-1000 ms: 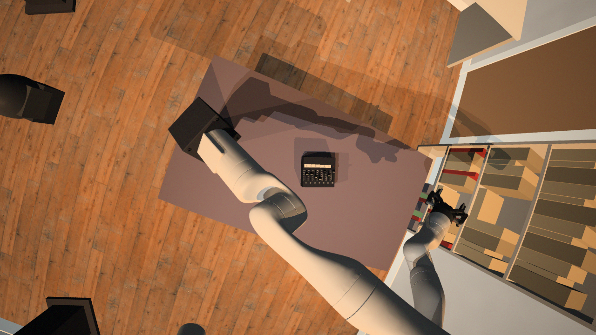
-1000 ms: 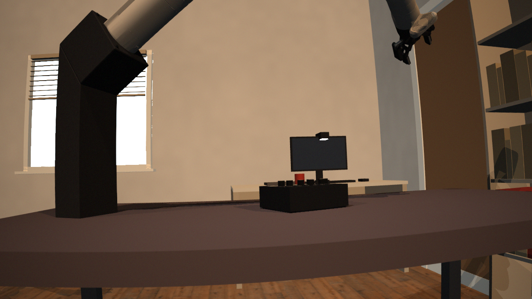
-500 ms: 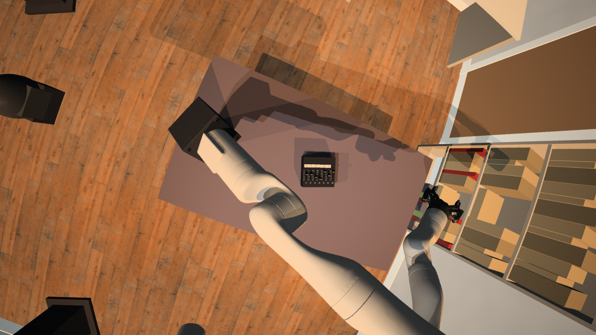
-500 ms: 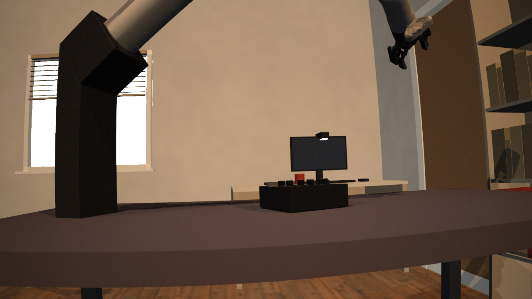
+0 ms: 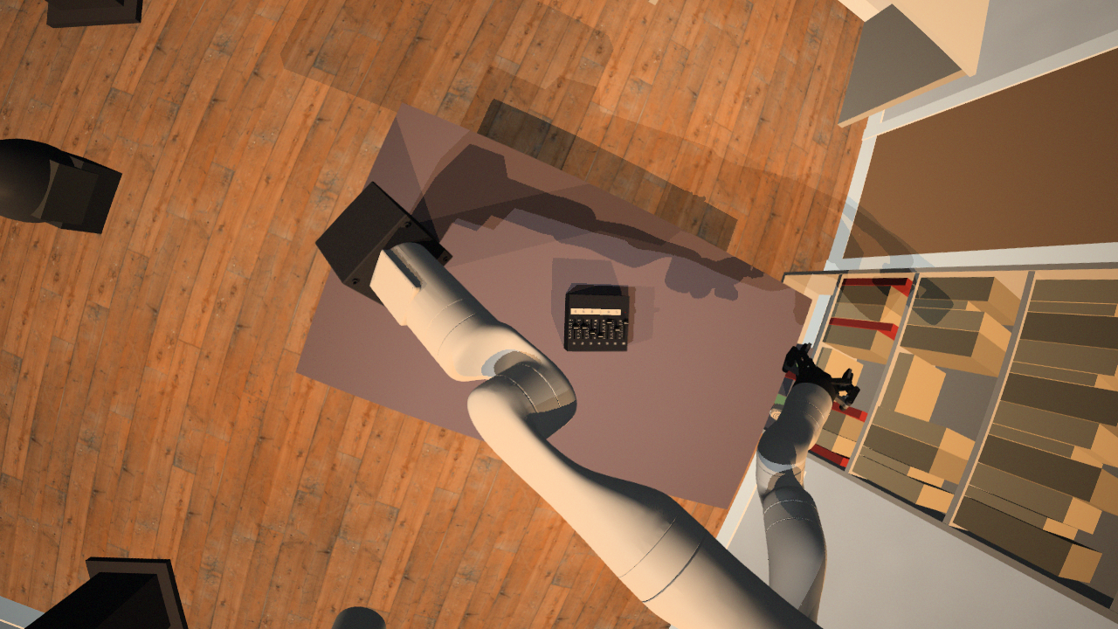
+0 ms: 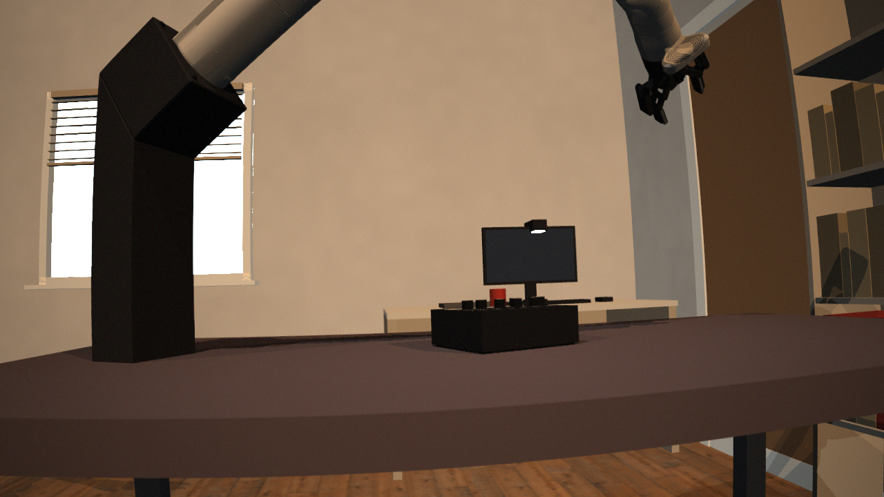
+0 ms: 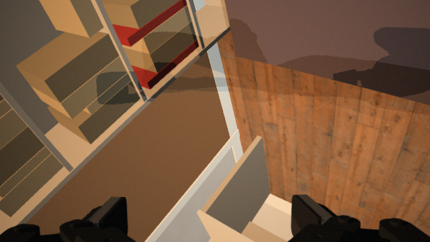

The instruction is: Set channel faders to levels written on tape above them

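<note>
Wooden floorboards surround a brown table (image 5: 438, 367) where the black lighting desk (image 5: 596, 319) stands near its middle; well apart, high beside the bookshelf (image 5: 907, 313), the gripper (image 5: 820, 374) hangs wide open, empty.

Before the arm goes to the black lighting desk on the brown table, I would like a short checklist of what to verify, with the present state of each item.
1. Gripper open and holding nothing: ok, the fingers stand wide.
2. Black lighting desk standing flat on the brown table: ok.
3. Gripper above the desk: not ok, it hangs high beside the table's edge, near the bookshelf.
4. Desk in the wrist view: not ok, it shows only the bookshelf, floor and a table corner.
5. Levels on the pale tape strip readable: cannot tell, too small.
6. Red master fader cap position: cannot tell.
</note>
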`<state>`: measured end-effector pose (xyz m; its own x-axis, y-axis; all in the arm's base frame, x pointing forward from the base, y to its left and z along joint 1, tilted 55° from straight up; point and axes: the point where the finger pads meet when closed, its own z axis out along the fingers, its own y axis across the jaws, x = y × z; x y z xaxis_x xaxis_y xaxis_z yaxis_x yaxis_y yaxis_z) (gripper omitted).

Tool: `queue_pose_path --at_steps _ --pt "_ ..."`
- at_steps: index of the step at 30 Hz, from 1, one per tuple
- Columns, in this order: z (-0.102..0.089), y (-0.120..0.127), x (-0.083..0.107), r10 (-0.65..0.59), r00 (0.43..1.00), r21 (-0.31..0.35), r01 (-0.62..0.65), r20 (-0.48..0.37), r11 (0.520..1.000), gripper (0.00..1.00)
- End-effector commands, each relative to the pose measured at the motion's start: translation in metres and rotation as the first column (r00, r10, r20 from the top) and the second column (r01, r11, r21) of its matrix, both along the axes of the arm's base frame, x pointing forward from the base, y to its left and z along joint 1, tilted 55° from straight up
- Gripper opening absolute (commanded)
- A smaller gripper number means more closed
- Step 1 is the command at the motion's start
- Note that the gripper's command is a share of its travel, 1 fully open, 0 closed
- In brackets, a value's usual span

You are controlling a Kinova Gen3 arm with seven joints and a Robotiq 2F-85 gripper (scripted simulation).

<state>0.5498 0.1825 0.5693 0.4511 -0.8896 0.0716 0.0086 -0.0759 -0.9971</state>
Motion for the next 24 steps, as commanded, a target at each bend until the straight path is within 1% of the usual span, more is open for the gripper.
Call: queue_pose_path --at_steps 1,16,17,24 --pt "-0.008 0.004 0.001 -0.002 1.000 0.001 0.002 -0.006 1.000 1.00" --pt "-0.008 0.004 0.001 -0.002 1.000 0.001 0.002 -0.006 1.000 1.00" --pt "-0.025 0.002 0.003 -0.034 0.999 -0.006 0.034 -0.031 0.999 1.00" --pt "-0.025 0.002 0.003 -0.034 0.999 -0.006 0.034 -0.031 0.999 1.00"
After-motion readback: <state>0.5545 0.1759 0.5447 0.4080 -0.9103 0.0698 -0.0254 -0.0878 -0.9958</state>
